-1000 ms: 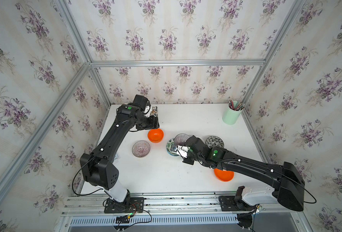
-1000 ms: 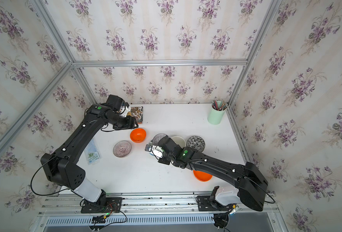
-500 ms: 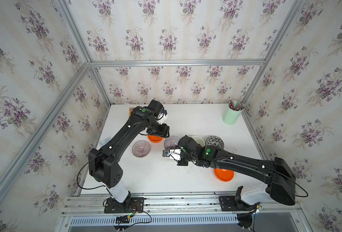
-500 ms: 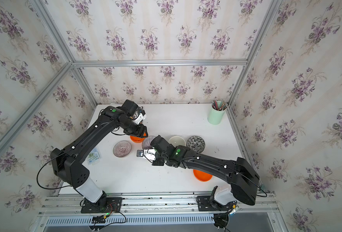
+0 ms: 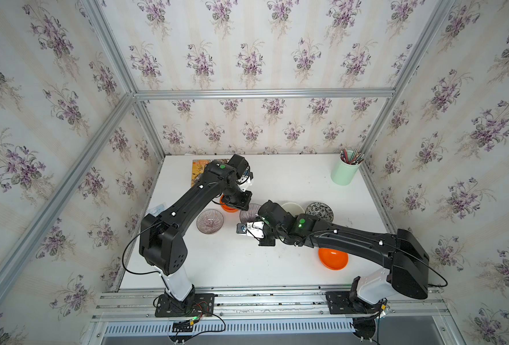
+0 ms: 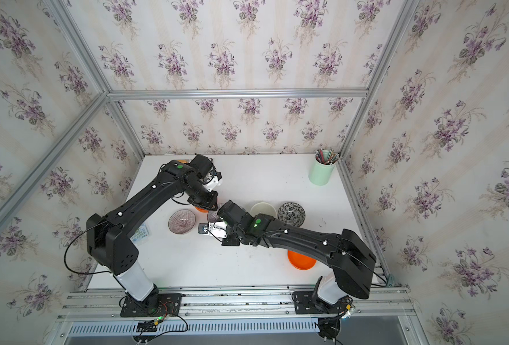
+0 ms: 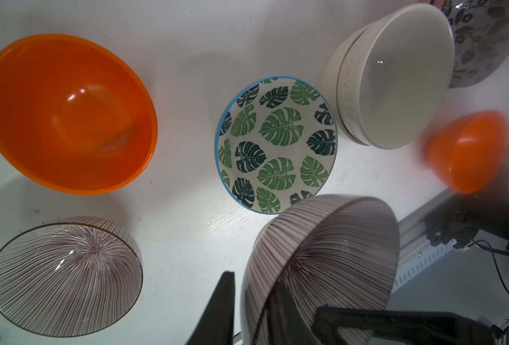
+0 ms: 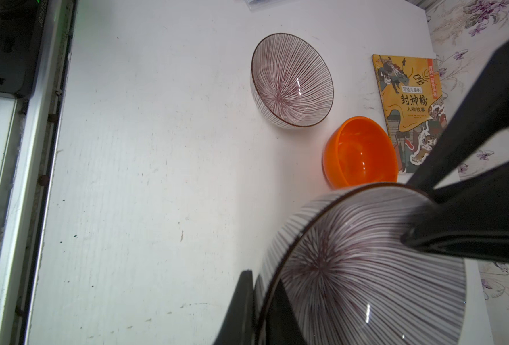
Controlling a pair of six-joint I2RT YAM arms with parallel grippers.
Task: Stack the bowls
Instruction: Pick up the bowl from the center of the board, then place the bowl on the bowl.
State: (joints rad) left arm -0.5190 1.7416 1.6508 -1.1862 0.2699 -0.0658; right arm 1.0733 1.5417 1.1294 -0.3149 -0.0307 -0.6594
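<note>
A purple striped bowl [image 5: 250,210] hangs above the table between my two arms. My left gripper [image 7: 251,280] is closing on its rim, one finger outside the wall and one inside. On the opposite rim my right gripper [image 8: 260,276] is shut. A second purple striped bowl [image 5: 210,221] sits on the table to the left. An orange bowl [image 7: 68,113] lies under the left wrist, another orange bowl [image 5: 333,258] near the front. Two stacked cream bowls [image 7: 396,74] stand beside a black-and-white floral bowl [image 5: 319,212]. A green leaf bowl [image 7: 277,143] lies below the held one, hidden in both top views.
A mint-green pencil cup [image 5: 345,171] stands at the back right corner. A yellow picture book [image 8: 408,110] lies at the back left, by the wall. The metal rail [image 5: 247,294] runs along the table's front edge, and flowered walls close in three sides.
My left arm swung from the back left over to the purple bowl and its jaws began to close on the rim. My right arm carried that bowl a little leftward, still gripping it.
</note>
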